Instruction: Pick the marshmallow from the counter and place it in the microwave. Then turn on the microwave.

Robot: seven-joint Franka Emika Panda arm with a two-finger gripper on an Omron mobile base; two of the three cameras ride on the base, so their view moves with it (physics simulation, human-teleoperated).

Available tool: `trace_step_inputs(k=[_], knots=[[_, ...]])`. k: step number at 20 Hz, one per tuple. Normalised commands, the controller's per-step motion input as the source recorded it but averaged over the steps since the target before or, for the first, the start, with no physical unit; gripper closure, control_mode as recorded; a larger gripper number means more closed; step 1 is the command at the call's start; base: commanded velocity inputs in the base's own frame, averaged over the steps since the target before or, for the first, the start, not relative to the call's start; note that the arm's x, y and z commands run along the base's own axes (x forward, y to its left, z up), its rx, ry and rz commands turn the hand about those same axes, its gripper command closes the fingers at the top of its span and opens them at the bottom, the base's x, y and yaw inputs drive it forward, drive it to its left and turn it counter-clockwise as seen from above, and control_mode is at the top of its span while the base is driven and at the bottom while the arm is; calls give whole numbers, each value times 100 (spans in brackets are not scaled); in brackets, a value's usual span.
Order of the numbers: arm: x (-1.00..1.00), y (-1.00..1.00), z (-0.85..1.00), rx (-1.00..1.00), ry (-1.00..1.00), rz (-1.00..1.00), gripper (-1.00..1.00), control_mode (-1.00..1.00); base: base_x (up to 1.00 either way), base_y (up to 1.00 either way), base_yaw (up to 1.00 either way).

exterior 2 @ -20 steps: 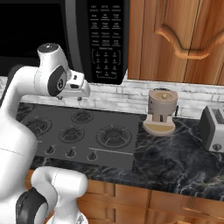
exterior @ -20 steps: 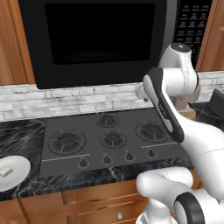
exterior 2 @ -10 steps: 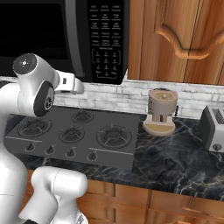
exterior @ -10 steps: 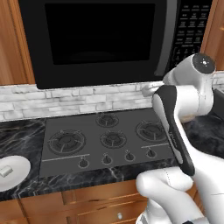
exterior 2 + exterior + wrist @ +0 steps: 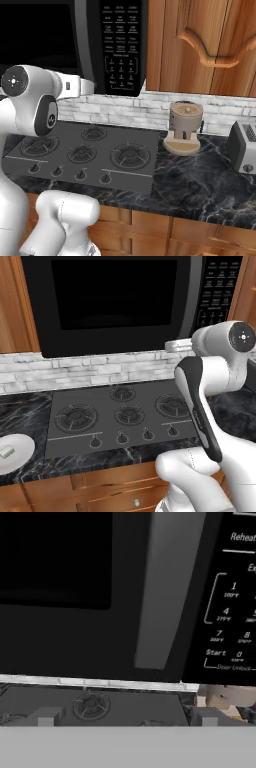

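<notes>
The tiny off-white marshmallow block [image 5: 6, 451] on the round white plate [image 5: 20, 448] looks light and squashy. It wants a gentle pinch across its short sides. The fingers [image 5: 125, 717] stand open and empty before the black microwave [image 5: 115, 301].

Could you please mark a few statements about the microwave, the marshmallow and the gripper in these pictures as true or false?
1. The microwave door is shut. True.
2. The marshmallow is inside the microwave. False: it lies on the white plate on the counter, left of the stovetop.
3. The gripper is open and holds nothing. True: its fingertips stand wide apart with nothing between them.
4. The hand view faces the toaster. False: it faces the microwave's grey handle strip and keypad.
5. A toaster stands at the far right of the counter. True.
</notes>
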Motion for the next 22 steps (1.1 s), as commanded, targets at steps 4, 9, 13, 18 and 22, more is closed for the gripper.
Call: trace_step_inputs(k=[4,9,13,18,22], knots=[[5,-10,51,0,-10,-5,-100,-100,0,0,0],[13,-10,38,2,-7,-1,-100,-100,0,0,0],[24,-6,20,2,-7,0,-100,-100,0,0,0],[33,0,11,1,-7,0,-100,-100,0,0,0],[30,-2,12,0,-7,0,-100,-100,0,0,0]])
